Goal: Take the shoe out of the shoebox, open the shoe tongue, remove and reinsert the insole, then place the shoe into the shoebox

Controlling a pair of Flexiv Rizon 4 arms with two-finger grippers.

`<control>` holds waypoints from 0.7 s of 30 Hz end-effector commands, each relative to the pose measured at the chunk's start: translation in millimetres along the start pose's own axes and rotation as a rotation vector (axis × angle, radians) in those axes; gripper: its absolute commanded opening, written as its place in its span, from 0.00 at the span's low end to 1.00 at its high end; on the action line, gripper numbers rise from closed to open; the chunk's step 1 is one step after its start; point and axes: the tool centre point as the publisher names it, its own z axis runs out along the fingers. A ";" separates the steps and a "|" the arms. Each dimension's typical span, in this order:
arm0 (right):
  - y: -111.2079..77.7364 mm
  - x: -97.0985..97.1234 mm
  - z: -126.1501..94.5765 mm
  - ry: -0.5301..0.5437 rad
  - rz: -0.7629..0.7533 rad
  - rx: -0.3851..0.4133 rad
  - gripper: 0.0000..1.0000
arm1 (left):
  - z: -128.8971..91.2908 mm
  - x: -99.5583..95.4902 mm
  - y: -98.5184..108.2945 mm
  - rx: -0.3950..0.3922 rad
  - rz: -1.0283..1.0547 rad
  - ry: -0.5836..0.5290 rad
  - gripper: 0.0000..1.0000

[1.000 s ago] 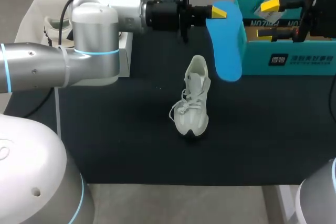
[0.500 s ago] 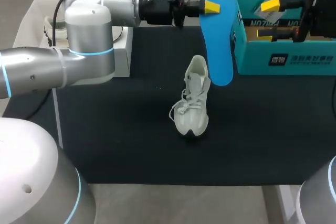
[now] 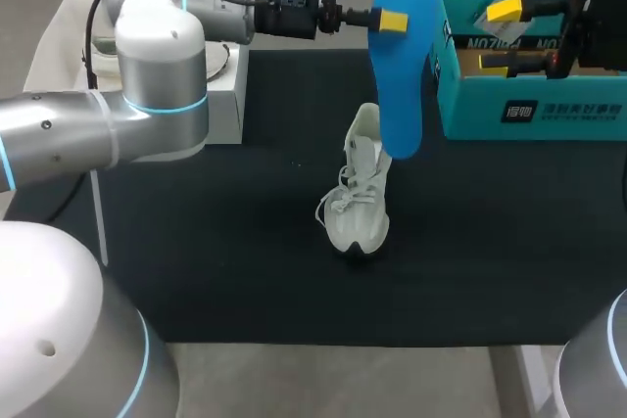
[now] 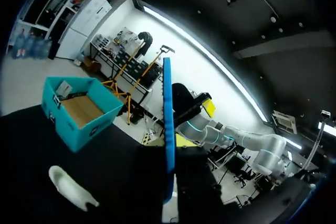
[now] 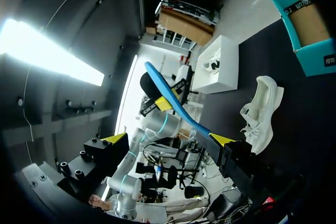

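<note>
Your left pincer [image 3: 392, 21] clamps the long blue insole [image 3: 400, 66] above the white laced shoe [image 3: 361, 193]; right pincer [image 3: 500, 36] gapes.

The insole [image 3: 402, 56] is a smooth, matt blue sheet, foam by its look. The shoe [image 3: 361, 193] has a pale cloth upper with woven laces. The shoebox [image 3: 534, 110] is teal cardboard with a slight sheen outside and raw brown board inside. A matt black mat covers the counter [image 3: 235, 242]. The left arm [image 3: 147, 75] wears glossy silver casing, and its wrist parts are matt black. The tips of the left hand [image 3: 392, 21] and the right hand [image 3: 502, 36] look like matt yellow plastic. The white box [image 3: 230, 110] is matt board.
</note>
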 end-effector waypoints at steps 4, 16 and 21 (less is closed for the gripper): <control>0.6 0.0 1.8 -0.002 0.001 0.000 1.00 | 1.2 4.8 3.3 0.023 0.602 -0.152 0.00; 0.6 0.0 1.8 -0.002 0.001 0.000 1.00 | -2.4 -1.8 7.8 0.140 0.991 -0.065 0.00; 0.6 0.0 1.8 -0.002 0.001 0.000 1.00 | -5.2 -7.0 7.0 0.209 1.271 0.035 0.00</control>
